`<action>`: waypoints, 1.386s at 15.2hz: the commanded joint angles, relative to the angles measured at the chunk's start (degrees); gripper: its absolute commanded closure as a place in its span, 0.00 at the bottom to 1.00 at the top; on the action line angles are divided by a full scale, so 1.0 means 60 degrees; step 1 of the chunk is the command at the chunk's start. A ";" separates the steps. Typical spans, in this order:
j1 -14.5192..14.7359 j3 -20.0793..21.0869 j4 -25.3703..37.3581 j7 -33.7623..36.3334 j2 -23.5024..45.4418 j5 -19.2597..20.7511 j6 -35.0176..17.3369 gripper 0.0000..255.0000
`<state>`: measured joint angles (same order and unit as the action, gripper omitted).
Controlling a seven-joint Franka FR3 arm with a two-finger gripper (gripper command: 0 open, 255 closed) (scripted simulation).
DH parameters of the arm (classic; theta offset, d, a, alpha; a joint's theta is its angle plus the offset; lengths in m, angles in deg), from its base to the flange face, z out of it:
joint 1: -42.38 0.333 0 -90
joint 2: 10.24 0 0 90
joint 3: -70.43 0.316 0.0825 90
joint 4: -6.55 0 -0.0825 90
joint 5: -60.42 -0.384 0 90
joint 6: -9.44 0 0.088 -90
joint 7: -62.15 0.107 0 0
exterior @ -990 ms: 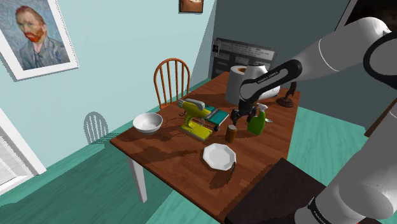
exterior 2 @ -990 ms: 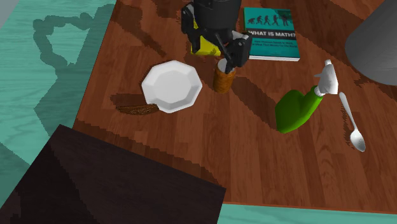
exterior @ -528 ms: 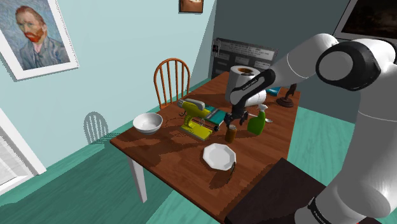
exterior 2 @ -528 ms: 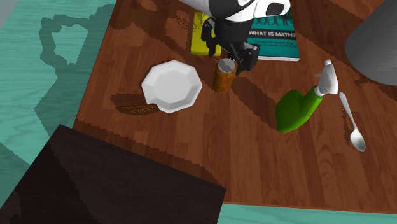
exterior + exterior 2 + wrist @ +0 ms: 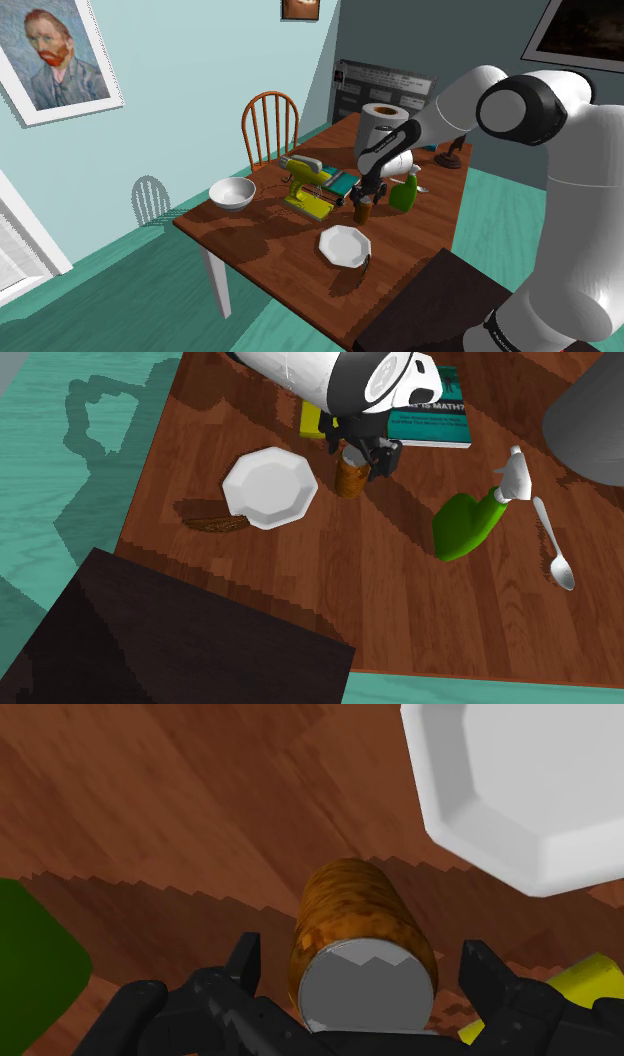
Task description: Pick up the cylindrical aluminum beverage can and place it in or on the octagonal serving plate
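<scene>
A rusty-brown can [image 5: 348, 480] with a grey lid stands upright on the wooden table [image 5: 330, 582]. Just to its left in the second exterior view lies the white octagonal plate [image 5: 269, 487], bare. My black gripper [image 5: 358, 452] hangs right over the can's top, open. In the wrist view the can [image 5: 355, 924] sits between the two fingers [image 5: 245, 962], one on each side with a gap to each, and the plate [image 5: 520, 784] lies just beyond. From the shoulder view the gripper [image 5: 362, 195] is down at the can [image 5: 363, 212], behind the plate [image 5: 344, 245].
A green spray bottle [image 5: 463, 522] and a spoon [image 5: 553, 552] lie to the can's right in the second exterior view. A teal book [image 5: 440, 422] and a yellow device [image 5: 308, 190] are behind it. A white bowl [image 5: 232, 192], a chair [image 5: 270, 125] and a paper roll [image 5: 380, 130] stand farther off.
The arm has swung in and lowered the open gripper from beside and above the can until its fingers stand on either side of the can's top. The can and plate have stayed put.
</scene>
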<state>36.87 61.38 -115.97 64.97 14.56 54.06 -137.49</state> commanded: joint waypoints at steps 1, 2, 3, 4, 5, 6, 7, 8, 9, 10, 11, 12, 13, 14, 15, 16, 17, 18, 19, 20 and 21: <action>-0.0007 0.0013 0.0002 -0.0010 0.0064 -0.0018 -0.0067 0.00; -0.0007 0.0013 0.0003 -0.0010 0.0065 -0.0018 -0.0067 0.00; -0.0007 0.0013 0.0003 -0.0010 0.0065 -0.0018 -0.0067 0.00; -0.0007 0.0014 0.0003 -0.0010 0.0065 -0.0018 -0.0067 0.00; -0.0007 0.0014 0.0003 -0.0010 0.0065 -0.0018 -0.0067 0.00; -0.0007 0.0014 0.0003 -0.0010 0.0065 -0.0018 -0.0067 0.00; -0.0007 0.0013 0.0003 -0.0009 0.0064 -0.0018 -0.0066 0.00; -0.0007 0.0013 0.0003 -0.0009 0.0064 -0.0018 -0.0066 1.00; -0.0007 0.0013 0.0003 -0.0009 0.0064 -0.0018 -0.0066 1.00; -0.0007 0.0013 0.0003 -0.0009 0.0064 -0.0018 -0.0066 1.00; -0.0007 0.0013 0.0001 -0.0009 0.0062 -0.0018 -0.0066 1.00; -0.0009 0.0012 0.0003 -0.0011 0.0060 -0.0017 -0.0062 1.00; -0.0009 0.0012 0.0005 -0.0011 0.0062 -0.0017 -0.0061 1.00; -0.0009 0.0012 0.0005 -0.0011 0.0062 -0.0017 -0.0061 1.00; -0.0008 0.0012 0.0007 -0.0010 0.0062 -0.0017 -0.0060 1.00; -0.0008 0.0012 0.0005 -0.0010 0.0061 -0.0017 -0.0061 1.00; -0.0007 0.0013 0.0003 -0.0010 0.0065 -0.0018 -0.0067 1.00; 0.0009 -0.0008 -0.0008 0.0010 -0.0046 0.0011 0.0031 1.00; 0.0024 -0.0029 -0.0018 0.0030 -0.0155 0.0041 0.0130 1.00; 0.0039 -0.0049 -0.0022 0.0050 -0.0262 0.0071 0.0232 1.00; 0.0054 -0.0069 -0.0026 0.0070 -0.0368 0.0100 0.0333 1.00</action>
<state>37.11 61.07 -116.22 65.27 12.89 54.50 -136.11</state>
